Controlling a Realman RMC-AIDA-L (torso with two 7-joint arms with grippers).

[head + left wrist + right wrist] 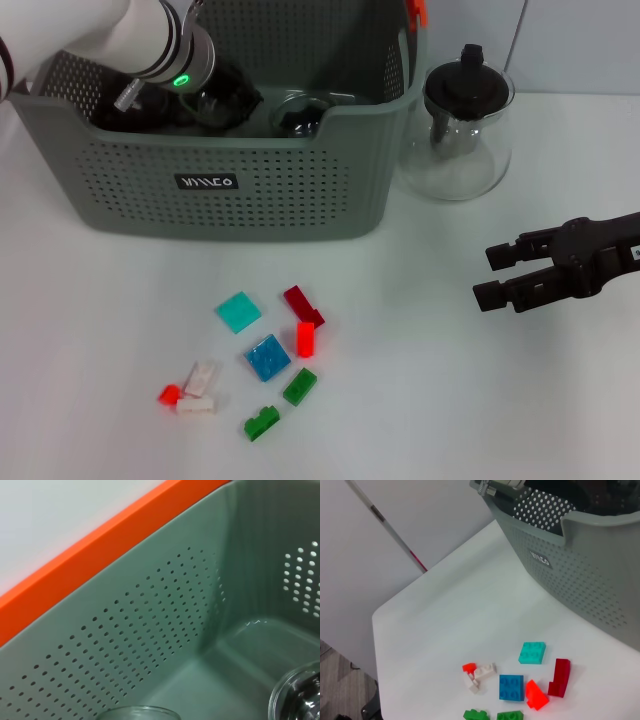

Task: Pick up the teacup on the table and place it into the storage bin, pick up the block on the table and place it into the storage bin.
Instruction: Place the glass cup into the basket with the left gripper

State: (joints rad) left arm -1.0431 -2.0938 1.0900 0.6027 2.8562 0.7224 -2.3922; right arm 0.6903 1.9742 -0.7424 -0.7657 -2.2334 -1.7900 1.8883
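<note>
The grey storage bin (230,185) stands at the back left of the table. My left gripper (222,100) reaches down inside it from the left. A clear glass teacup (300,112) sits on the bin floor beside that gripper. In the left wrist view I see the bin's perforated wall (150,630), a glass rim (135,712) and a second glass (299,695). Several small blocks lie on the table in front of the bin, among them a teal block (239,311), a blue block (268,358) and a red block (305,338). My right gripper (495,272) hovers open and holds nothing, at the right, well away from the blocks.
A clear glass teapot (458,120) with a black lid stands right of the bin. In the right wrist view the blocks (511,687) lie before the bin (590,575), with the table's edge (375,630) beyond them.
</note>
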